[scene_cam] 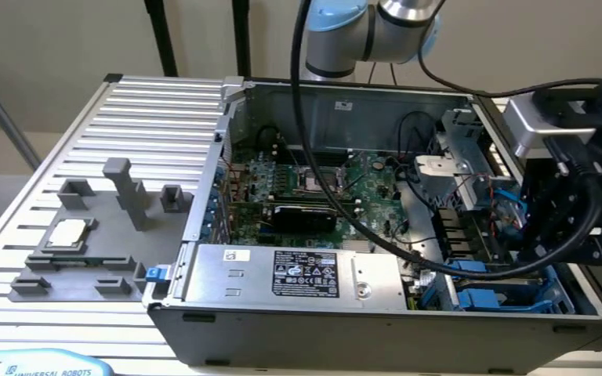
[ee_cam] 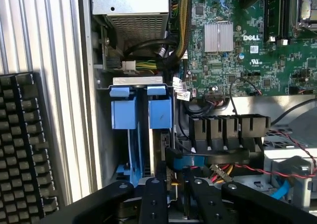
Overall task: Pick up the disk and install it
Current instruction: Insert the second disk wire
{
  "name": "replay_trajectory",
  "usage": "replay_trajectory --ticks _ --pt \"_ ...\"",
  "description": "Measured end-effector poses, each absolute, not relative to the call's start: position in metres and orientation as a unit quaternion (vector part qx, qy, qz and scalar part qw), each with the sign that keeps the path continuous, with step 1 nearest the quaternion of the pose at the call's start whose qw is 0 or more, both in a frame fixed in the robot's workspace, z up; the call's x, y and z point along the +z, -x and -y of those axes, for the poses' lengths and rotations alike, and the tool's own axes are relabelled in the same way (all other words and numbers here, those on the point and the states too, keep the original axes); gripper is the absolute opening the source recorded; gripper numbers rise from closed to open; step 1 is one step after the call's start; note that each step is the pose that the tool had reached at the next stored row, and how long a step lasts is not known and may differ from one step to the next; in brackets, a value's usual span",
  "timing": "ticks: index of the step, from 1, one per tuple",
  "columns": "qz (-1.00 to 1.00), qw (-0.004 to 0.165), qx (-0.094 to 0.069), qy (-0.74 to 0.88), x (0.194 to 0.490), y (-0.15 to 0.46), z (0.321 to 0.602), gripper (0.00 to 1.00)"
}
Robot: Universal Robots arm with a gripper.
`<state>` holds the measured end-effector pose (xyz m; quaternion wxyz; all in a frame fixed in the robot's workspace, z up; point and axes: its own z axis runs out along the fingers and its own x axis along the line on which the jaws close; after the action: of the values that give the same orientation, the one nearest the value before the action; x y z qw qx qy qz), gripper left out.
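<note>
While the arm reaches down into the open computer case at the exterior view's right, the gripper hangs low over the drive bay. Its jaws stand parted, a dark gap between them, and nothing is clamped there. The disk sits on edge in the bay, blue rail tab uppermost, just beside a second blue caddy and close to the gripper's black fingers. One finger looks very near the disk's edge; whether it touches, I can't tell.

Next to the bay runs a row of black connectors, with red and black wires trailing past. The green motherboard spreads across the case floor, a small silver heatsink on it. The big silver power supply with its black label lies along the case's near wall in the exterior view.

Out on the ribbed metal bench, at the exterior view's left, a grey fixture carries a small square silver chip, well apart from the gripper. A black keyboard rests on the bench beside the case.
</note>
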<state>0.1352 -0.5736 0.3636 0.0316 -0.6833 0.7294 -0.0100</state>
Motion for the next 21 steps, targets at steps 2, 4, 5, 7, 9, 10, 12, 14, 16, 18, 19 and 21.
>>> replay_trajectory --ticks 2,4,5,7,9,10,12,14,16,18,19,21 --pt "-0.729 0.032 -0.010 0.683 0.373 -0.135 0.574 0.25" --pt "-0.729 0.032 -0.010 0.683 0.381 -0.135 0.574 0.25" --pt "-0.729 0.032 -0.010 0.683 0.384 -0.135 0.574 0.25" --pt "-0.729 0.032 -0.010 0.683 0.385 -0.135 0.574 0.25" --pt "-0.729 0.032 -0.010 0.683 0.386 -0.132 0.574 0.25" --pt "-0.729 0.032 -0.010 0.683 0.385 -0.130 0.574 0.25" --pt "-0.729 0.032 -0.010 0.683 0.385 -0.126 0.573 0.25" --pt "-0.729 0.031 -0.011 0.683 0.383 -0.124 0.573 0.25" --pt "-0.729 0.030 -0.012 0.683 0.381 -0.124 0.573 0.25" --pt "-0.729 0.029 -0.013 0.683 0.378 -0.123 0.572 0.25" --pt "-0.729 0.028 -0.014 0.684 0.377 -0.123 0.572 0.25" --pt "-0.729 0.026 -0.016 0.684 0.375 -0.123 0.572 0.25"
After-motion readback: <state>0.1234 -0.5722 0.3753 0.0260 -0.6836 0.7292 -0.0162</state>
